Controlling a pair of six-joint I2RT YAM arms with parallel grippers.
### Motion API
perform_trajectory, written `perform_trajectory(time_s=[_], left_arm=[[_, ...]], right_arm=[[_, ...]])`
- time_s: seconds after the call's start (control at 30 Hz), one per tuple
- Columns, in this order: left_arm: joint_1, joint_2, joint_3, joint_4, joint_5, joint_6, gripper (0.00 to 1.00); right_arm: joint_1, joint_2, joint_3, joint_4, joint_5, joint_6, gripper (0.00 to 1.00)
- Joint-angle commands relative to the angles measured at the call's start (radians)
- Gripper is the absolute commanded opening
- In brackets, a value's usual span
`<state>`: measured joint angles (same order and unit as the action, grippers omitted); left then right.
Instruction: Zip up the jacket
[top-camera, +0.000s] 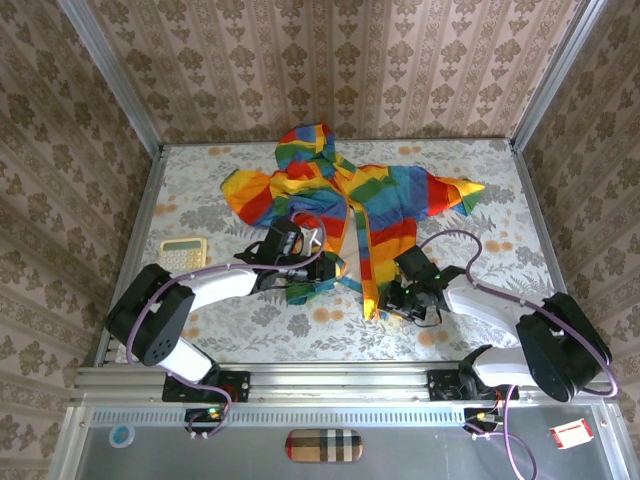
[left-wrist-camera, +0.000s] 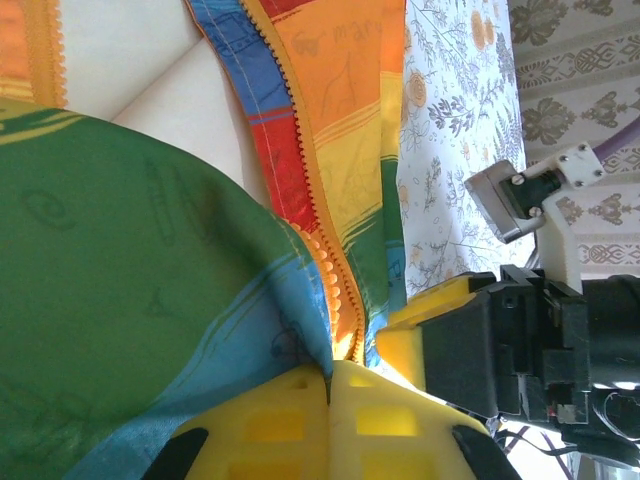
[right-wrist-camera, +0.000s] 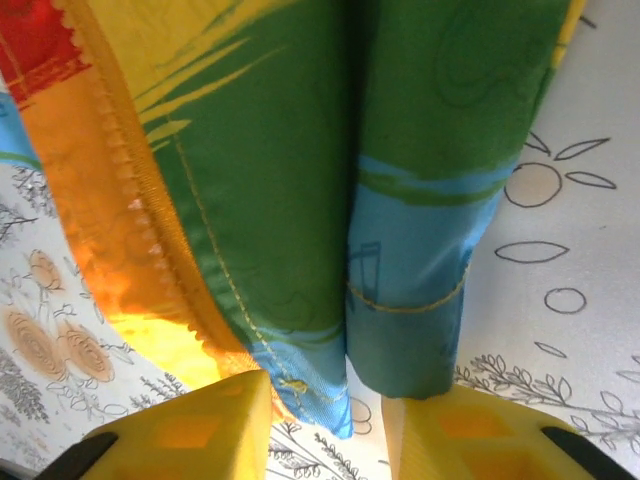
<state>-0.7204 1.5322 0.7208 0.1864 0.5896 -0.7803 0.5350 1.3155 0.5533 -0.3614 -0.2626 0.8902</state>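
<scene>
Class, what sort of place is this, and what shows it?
Probably a robot test cell dressed like a room, not a home: wallpapered panels in metal framing close in the table, and a left arm and right arm are bolted to a rail at its near edge.

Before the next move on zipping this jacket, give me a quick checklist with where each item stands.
1. Left gripper holds the jacket by the zipper teeth: ok, shut on fabric.
2. Right gripper holds the hem: not ok, jaws apart around it.
3. Zipper joined: not ok, jacket lies open.
4. Slider found: cannot tell.
5. Calculator clear of the jacket: ok.
</scene>
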Motion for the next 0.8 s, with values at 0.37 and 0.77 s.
perform_trajectory(time_s=[0.37, 0.77], left_arm=[[-0.017, -0.055, 0.019, 0.062, 0.005, 0.016, 0.0], [-0.025, -0.003, 0.058, 0.158, 0.041, -0.001, 0.0]], right_arm=[[0.014, 0.083, 0.098, 0.057, 0.026, -0.044, 0.05], [0.02, 0.118, 0.335, -0.096, 0.057, -0.169, 0.0]])
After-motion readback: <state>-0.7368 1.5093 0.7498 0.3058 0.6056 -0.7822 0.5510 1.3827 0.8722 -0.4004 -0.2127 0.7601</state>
